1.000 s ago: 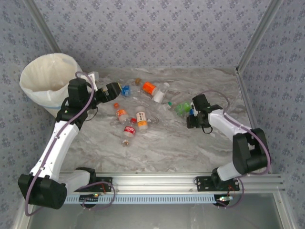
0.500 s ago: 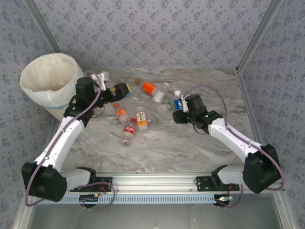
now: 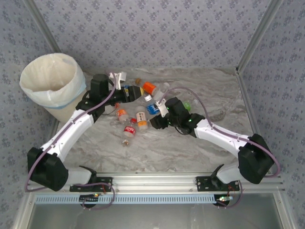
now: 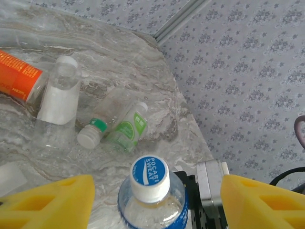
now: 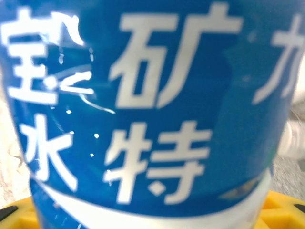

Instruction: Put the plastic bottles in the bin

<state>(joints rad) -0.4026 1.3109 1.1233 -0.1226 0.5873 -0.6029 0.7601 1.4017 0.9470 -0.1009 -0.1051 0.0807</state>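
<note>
My right gripper [image 3: 158, 116] is shut on a blue-labelled plastic bottle [image 3: 152, 109], holding it above the middle of the table; its label [image 5: 143, 109] fills the right wrist view, above the right gripper [image 5: 152, 215]. My left gripper [image 4: 155, 202] is open, its yellow fingers [image 4: 52, 202] standing on either side of the bottle's blue-and-white cap [image 4: 149, 177] with a gap on each side. In the top view the left gripper [image 3: 138, 92] meets the bottle's cap end. The pale-blue bin [image 3: 59, 107] with a white liner stands at the far left.
Several more plastic bottles lie on the marble table: an orange-labelled one [image 3: 149, 87] [image 4: 19, 76], a clear white-labelled one [image 4: 57, 102], a green-labelled one [image 4: 126, 131], and a few with orange and red labels [image 3: 129, 130] near the middle. A metal frame post [image 3: 252, 43] rises at the back right.
My right arm has carried the blue bottle left from the right side to the middle. My left arm has swung right, away from the bin, to meet it, and its jaws have narrowed.
</note>
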